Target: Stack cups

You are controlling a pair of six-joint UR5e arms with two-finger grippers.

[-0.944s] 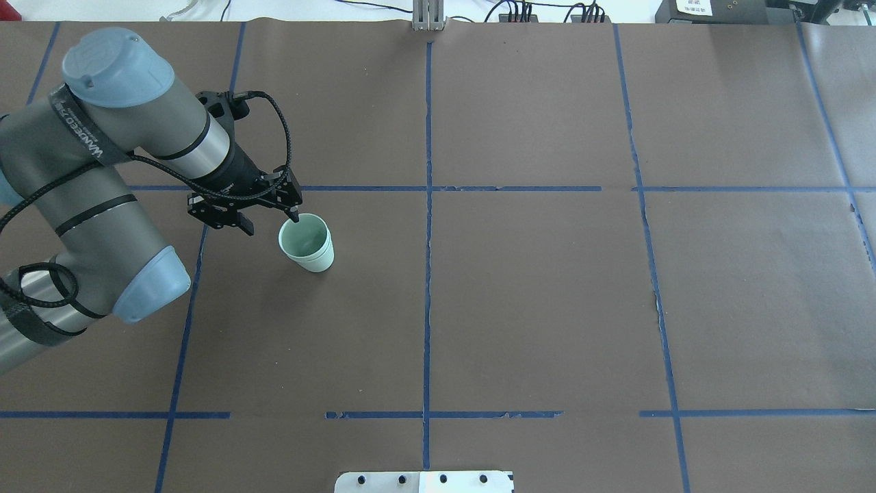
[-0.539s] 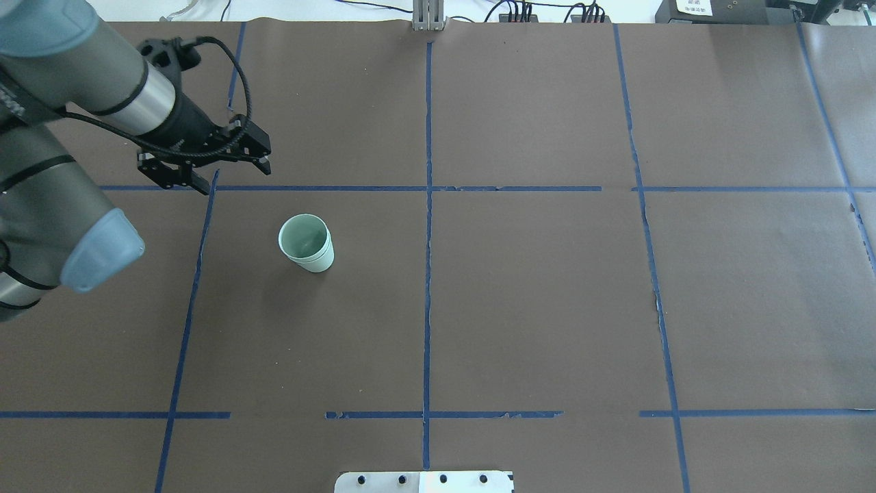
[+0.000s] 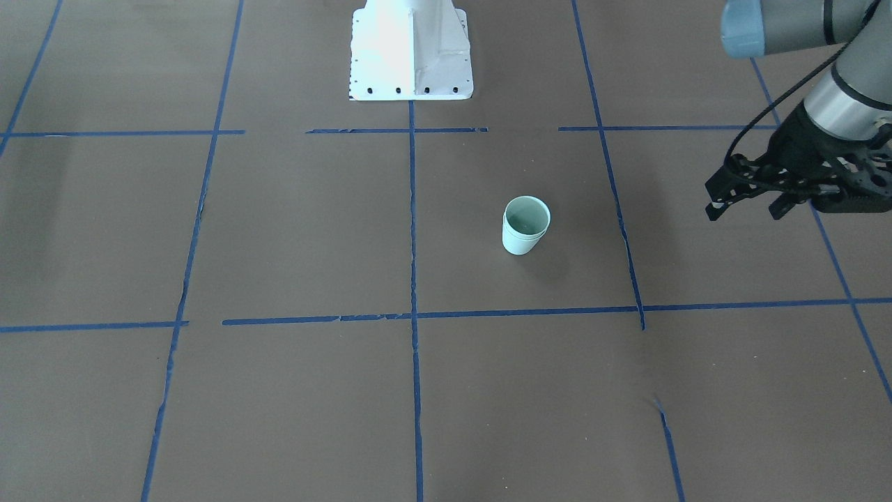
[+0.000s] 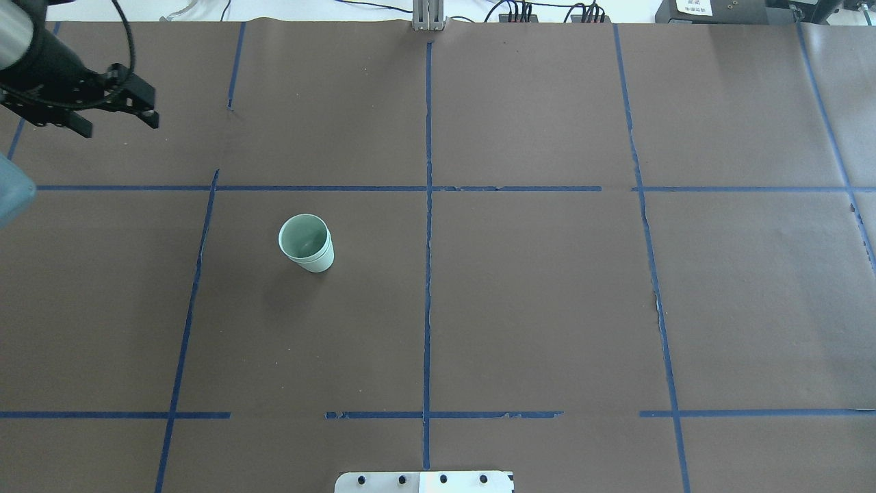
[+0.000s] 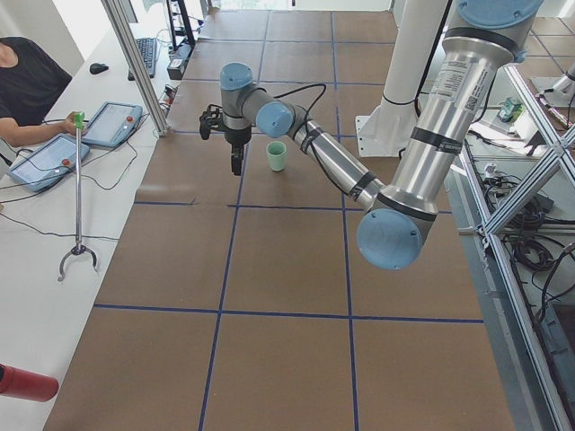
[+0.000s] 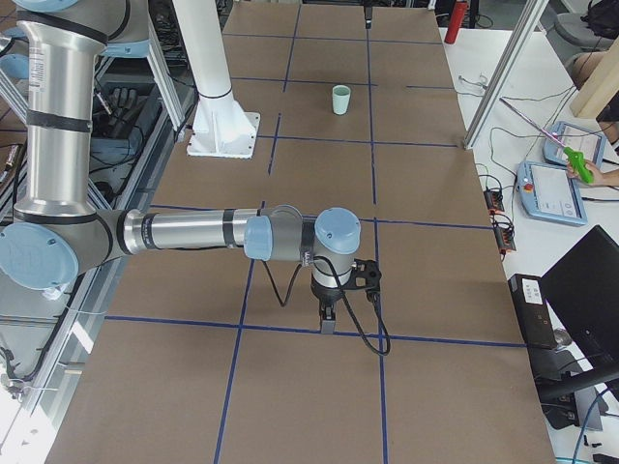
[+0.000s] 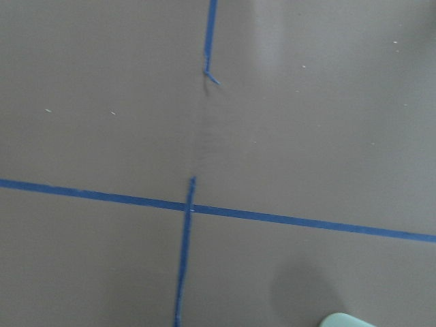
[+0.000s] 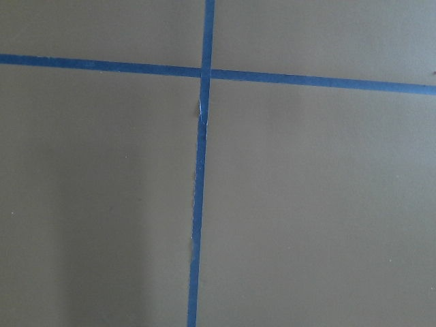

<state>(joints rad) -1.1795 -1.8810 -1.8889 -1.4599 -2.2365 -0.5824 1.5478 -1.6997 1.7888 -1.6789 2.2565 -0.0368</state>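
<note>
The pale mint-green cups (image 4: 306, 243) stand upright on the brown table, one nested in the other, with two rim lines showing on the side. They also show in the front view (image 3: 525, 226), the left side view (image 5: 277, 156), the right side view (image 6: 340, 99), and as a sliver at the bottom of the left wrist view (image 7: 347, 320). My left gripper (image 4: 120, 127) is open and empty, raised well away from the cups at the table's far left; it also shows in the front view (image 3: 744, 212). My right gripper (image 6: 327, 324) shows only in the right side view, and I cannot tell whether it is open or shut.
Blue tape lines divide the brown table cover (image 4: 547, 308). The robot's white base plate (image 3: 411, 49) is at the near middle edge. Operators with tablets (image 5: 54, 153) sit beside the table, and one holds a grabber stick (image 5: 78, 193).
My left gripper has drawn back from the rim of the cups and moved far to the left and away. The cups have stayed in place.
</note>
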